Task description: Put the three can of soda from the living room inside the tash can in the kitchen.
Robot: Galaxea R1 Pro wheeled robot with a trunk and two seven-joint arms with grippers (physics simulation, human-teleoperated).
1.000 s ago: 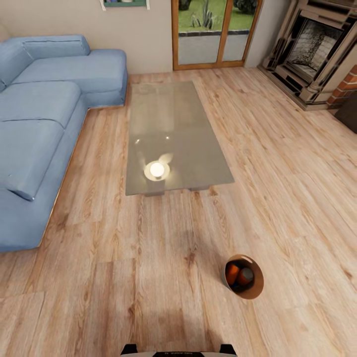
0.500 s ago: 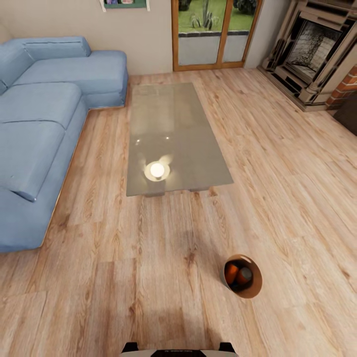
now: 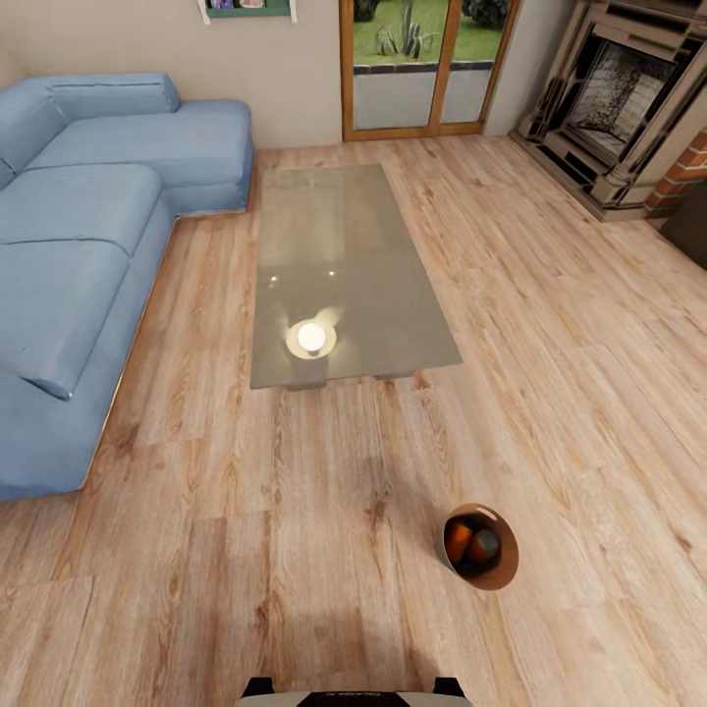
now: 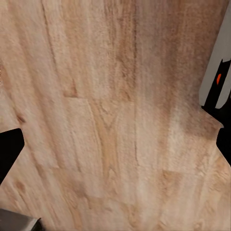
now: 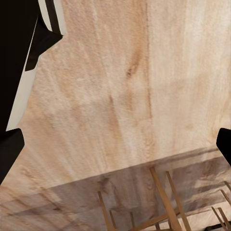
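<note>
The trash can [image 3: 504,576], a small round bucket with a coppery inside, stands on the wood floor of the living room, low and right of centre in the head view. Orange soda cans [image 3: 459,539] lie inside it; I make out two orange bodies and cannot tell whether a third is there. In the left wrist view, my left gripper [image 4: 115,144] is open over bare floor, its dark fingertips [image 4: 9,150] far apart. The right gripper [image 5: 115,147] is open too, with nothing between its fingertips [image 5: 8,150].
A rectangular glass coffee table [image 3: 339,236] stands ahead, with a lamp's bright reflection [image 3: 311,337] on it. A blue corner sofa [image 3: 69,255] fills the left side. Glass doors [image 3: 424,64] and a brick fireplace [image 3: 628,98] lie at the back. Thin wooden legs [image 5: 161,202] show in the right wrist view.
The whole head picture has shifted slightly, so the camera has moved a little. The trash can, the cans and the table have kept their places.
</note>
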